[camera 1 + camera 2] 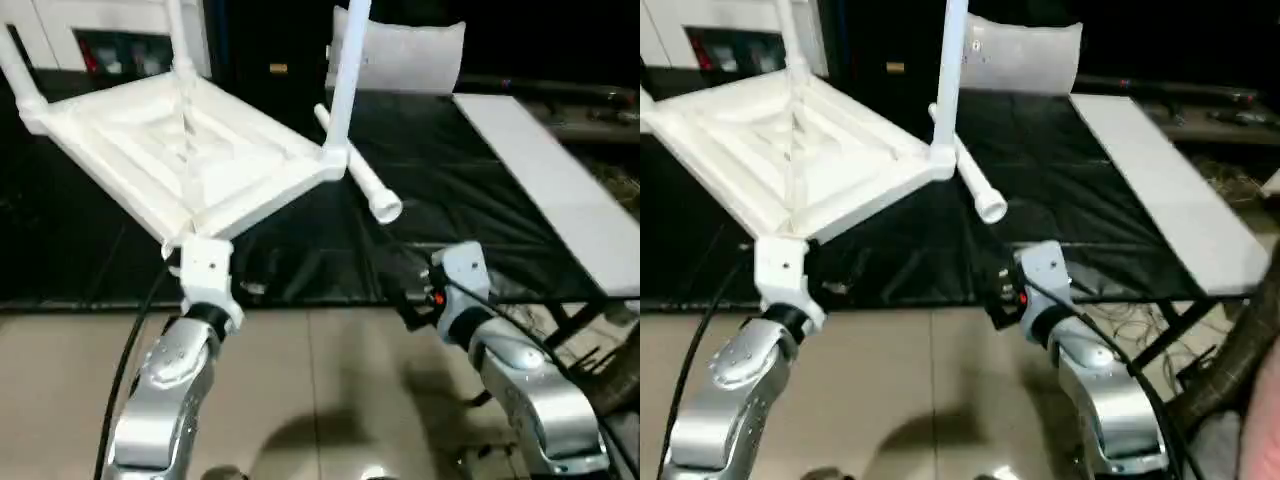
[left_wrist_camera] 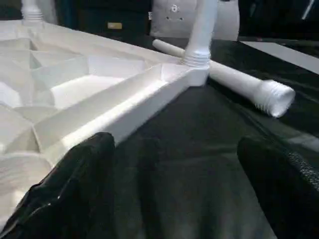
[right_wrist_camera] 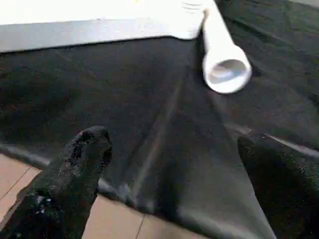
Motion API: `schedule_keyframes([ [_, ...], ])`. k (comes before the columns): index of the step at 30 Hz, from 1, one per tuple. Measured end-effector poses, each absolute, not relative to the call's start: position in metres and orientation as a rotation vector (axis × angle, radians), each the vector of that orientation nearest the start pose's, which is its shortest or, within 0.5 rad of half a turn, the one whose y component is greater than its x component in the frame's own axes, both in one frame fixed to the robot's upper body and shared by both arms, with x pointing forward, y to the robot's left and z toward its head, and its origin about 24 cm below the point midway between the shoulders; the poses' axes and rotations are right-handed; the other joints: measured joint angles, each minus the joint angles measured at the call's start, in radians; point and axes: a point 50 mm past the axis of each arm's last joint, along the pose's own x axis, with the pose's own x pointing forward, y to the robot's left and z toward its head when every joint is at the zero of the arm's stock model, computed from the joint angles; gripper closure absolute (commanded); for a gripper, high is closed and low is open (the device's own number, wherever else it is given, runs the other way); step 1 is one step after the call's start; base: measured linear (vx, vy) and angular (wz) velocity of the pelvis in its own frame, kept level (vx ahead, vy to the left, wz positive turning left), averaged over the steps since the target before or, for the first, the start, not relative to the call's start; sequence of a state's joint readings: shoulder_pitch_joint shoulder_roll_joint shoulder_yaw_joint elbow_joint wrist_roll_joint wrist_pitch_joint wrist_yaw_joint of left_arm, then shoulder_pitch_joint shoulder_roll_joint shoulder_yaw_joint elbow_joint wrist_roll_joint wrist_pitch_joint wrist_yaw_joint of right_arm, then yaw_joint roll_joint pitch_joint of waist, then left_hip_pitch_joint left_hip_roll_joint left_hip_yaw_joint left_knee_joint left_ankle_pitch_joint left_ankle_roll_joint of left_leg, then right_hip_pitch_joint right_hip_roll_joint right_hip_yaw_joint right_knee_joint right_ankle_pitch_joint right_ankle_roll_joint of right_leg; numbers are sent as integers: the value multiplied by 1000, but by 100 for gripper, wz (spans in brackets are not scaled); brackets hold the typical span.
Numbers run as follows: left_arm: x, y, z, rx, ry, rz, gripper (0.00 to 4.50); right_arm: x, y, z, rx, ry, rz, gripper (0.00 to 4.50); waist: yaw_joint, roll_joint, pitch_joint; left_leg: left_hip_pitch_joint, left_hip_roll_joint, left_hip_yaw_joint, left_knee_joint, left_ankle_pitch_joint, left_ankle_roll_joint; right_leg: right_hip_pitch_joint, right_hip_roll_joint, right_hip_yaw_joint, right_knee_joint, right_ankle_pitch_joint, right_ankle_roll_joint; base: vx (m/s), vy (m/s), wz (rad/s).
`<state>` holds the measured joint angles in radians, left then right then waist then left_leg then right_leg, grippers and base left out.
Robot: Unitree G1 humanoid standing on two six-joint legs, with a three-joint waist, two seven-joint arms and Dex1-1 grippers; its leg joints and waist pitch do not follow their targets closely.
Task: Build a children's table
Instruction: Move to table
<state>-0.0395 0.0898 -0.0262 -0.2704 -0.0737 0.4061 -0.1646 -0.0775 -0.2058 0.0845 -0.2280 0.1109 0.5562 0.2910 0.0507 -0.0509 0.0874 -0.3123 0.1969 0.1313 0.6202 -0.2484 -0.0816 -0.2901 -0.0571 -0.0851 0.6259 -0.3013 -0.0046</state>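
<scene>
The loose leg (image 1: 358, 177) lies flat on the bench (image 1: 450, 180), its threaded end pointing toward the right gripper (image 3: 169, 164). That gripper seems the nearer; both it and the left gripper (image 2: 174, 169) have fingers spread, empty.

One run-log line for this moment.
white plastic tabletop: upside down, legs fitted | loose white tube leg: lying on black cover | both end effectors: open, empty

A black crinkled cover (image 1: 470, 190) lies over the surface, its front edge meeting a glossy beige tiled floor (image 1: 330, 390). On the cover's right side rests a long white board (image 1: 560, 190). Behind the cover stands a white cabinet (image 1: 110, 30), the rest of the room beyond being dark. Cables (image 1: 1130, 320) trail under the board.
</scene>
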Motion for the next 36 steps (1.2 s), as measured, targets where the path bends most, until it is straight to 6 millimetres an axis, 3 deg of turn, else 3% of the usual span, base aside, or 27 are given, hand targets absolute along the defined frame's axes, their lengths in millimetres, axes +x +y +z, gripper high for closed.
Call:
schedule_keyframes([
  [2, 256, 148, 75, 27, 107, -208, 5, 260, -139, 63, -75, 270, 409, 0, -20, -6, -8, 7, -10, -7, -11, -6, 15, -5, -3, 4, -7, 6, -25, 161, 37, 6],
  [4, 256, 153, 76, 34, 106, -192, 5, 261, -137, 65, -75, 262, 415, 0, -37, -14, -12, 16, -22, -8, -13, -17, 22, -11, -10, 16, 21, -15, -56, 173, 24, 9],
  [5, 257, 152, 76, 32, 104, -195, 5, 261, -138, 65, -78, 263, 413, 0, -47, -22, -19, 15, -32, -4, -12, -23, 32, -7, -18, 25, 26, -34, -38, 165, -4, 12],
  [6, 257, 150, 77, 28, 101, -201, 5, 261, -140, 65, -84, 264, 408, 0, -44, -24, -21, 0, -42, -1, 4, -38, 74, 4, -14, 37, 18, -34, 13, 165, -4, 12],
  [8, 257, 138, 77, 14, 97, -244, 5, 259, -148, 60, -93, 287, 382, 0, -19, -12, -25, -45, -39, -23, 72, -38, 185, 25, 5, 44, -8, -34, 18, 137, 10, 8],
  [9, 257, 136, 77, 15, 98, -252, 5, 260, -148, 60, -95, 286, 381, 0, -11, -3, -29, -65, -38, -27, 68, -33, 188, 33, 16, 43, -17, -34, 19, 124, 14, 2],
  [10, 257, 138, 77, 21, 98, -247, 5, 260, -148, 61, -96, 281, 382, 0, -9, 7, -31, -64, -28, -39, 58, -34, 138, 36, 26, 37, -13, -38, 24, 96, 6, -2],
  [11, 257, 144, 77, 33, 101, -230, 5, 263, -138, 64, -81, 265, 408, 0, -22, 9, -31, -42, -23, -53, 39, -43, 35, 12, 24, 21, 29, -47, 16, 142, -58, -4],
  [13, 258, 156, 75, 55, 115, -192, 5, 263, -128, 67, -71, 242, 444, 0, -41, -4, -34, -22, -39, -55, 34, -49, 40, -56, -1, 17, 140, -50, 6, 153, -74, -6],
  [14, 258, 156, 76, 53, 111, -194, 5, 262, -129, 66, -73, 249, 440, 0, -47, -9, -36, -5, -43, -44, 27, -55, 49, -95, -7, 25, 142, -43, 15, 91, -32, -3],
  [15, 259, 155, 78, 54, 104, -197, 5, 262, -130, 66, -76, 249, 439, 0, -51, -22, -36, 6, -53, -35, 22, -58, 52, -123, -21, 29, 113, -31, 16, 91, -32, -3],
  [16, 259, 154, 80, 54, 96, -202, 5, 263, -131, 66, -79, 248, 436, 0, -50, -47, -35, 15, -70, -18, 17, -63, 51, -120, -33, 52, 61, 31, 10, 51, -37, -3],
  [17, 259, 149, 78, 44, 102, -217, 5, 262, -137, 63, -89, 261, 417, 0, -41, -50, -29, 30, -74, -13, 31, -78, 78, -105, -27, 61, 63, 28, 11, 62, -92, -2],
  [18, 258, 142, 77, 38, 104, -245, 5, 262, -142, 61, -92, 271, 400, 0, -30, -45, -26, 25, -77, -20, 61, -88, 120, -90, -14, 66, 47, 30, 5, 62, -92, -2],
  [20, 258, 136, 77, 41, 105, -278, 5, 263, -147, 60, -94, 277, 377, 0, -12, -32, -24, -2, -93, -35, 115, -81, 108, -45, 1, 67, 13, 32, -1, 99, -67, -5],
  [22, 259, 138, 78, 48, 100, -272, 5, 265, -147, 63, -95, 263, 373, 0, -7, -5, -18, -24, -89, -36, 70, -68, 88, -13, 19, 51, -2, 28, -5, 104, -19, -5],
  [23, 259, 139, 79, 51, 99, -269, 5, 265, -147, 64, -95, 261, 374, 0, -8, 28, -13, -26, -66, -39, 36, -22, 66, 8, 39, 29, -10, 24, -7, 107, 72, -7],
  [24, 258, 142, 78, 58, 104, -262, 5, 264, -141, 61, -79, 268, 388, 0, -15, 32, -12, -18, -60, -42, 37, -23, 52, 19, 34, 15, -15, 20, -9, 107, 72, -7],
  [26, 259, 152, 78, 74, 108, -232, 5, 264, -129, 63, -65, 258, 430, 0, -40, 22, -11, -4, -72, -46, 19, -27, 57, 4, 30, 18, 15, -20, -64, 171, 70, 2],
  [27, 259, 154, 78, 75, 109, -224, 5, 264, -129, 63, -65, 258, 430, 0, -50, 17, -14, 0, -76, -47, 18, -30, 64, -15, 27, 18, 57, -23, -57, 175, 45, 6],
  [28, 259, 153, 78, 76, 107, -226, 5, 264, -131, 63, -65, 258, 419, 0, -69, 12, -18, 0, -92, -68, 18, -33, 71, -27, 20, 16, 81, -25, -37, 135, 15, 14],
  [30, 262, 146, 82, 74, 93, -251, 5, 266, -141, 64, -68, 252, 371, 0, -99, -28, -29, -13, -140, -97, 25, -41, 89, -10, -8, 45, 28, -6, 36, 123, 2, 54],
  [32, 260, 131, 79, 56, 97, -311, 5, 267, -154, 64, -82, 266, 319, 0, -61, 3, -25, -57, -126, -76, 106, -60, 213, 23, -6, 25, -21, -8, 26, 112, -25, 56],
  [33, 259, 132, 78, 67, 105, -319, 5, 268, -156, 64, -83, 270, 306, 0, -44, 3, -25, -63, -119, -65, 103, -51, 199, 35, -3, 29, -38, -5, 20, 119, -23, 40],
  [34, 259, 135, 79, 79, 104, -316, 5, 270, -156, 67, -86, 265, 302, 0, -29, 19, -29, -66, -98, -62, 69, -36, 180, 48, 6, 21, -50, -7, 19, 156, -6, 4],
  [35, 260, 138, 81, 94, 95, -315, 5, 273, -154, 72, -86, 249, 305, 0, -21, 43, -31, -56, -66, -66, 30, -14, 95, 56, 22, 0, -45, -22, 19, 186, 12, -2],
  [36, 259, 141, 81, 103, 99, -312, 5, 276, -148, 75, -80, 238, 322, 0, -23, 38, -27, -49, -74, -69, 27, -21, 71, 45, 18, -6, -12, -37, -2, 186, 12, -2],
])
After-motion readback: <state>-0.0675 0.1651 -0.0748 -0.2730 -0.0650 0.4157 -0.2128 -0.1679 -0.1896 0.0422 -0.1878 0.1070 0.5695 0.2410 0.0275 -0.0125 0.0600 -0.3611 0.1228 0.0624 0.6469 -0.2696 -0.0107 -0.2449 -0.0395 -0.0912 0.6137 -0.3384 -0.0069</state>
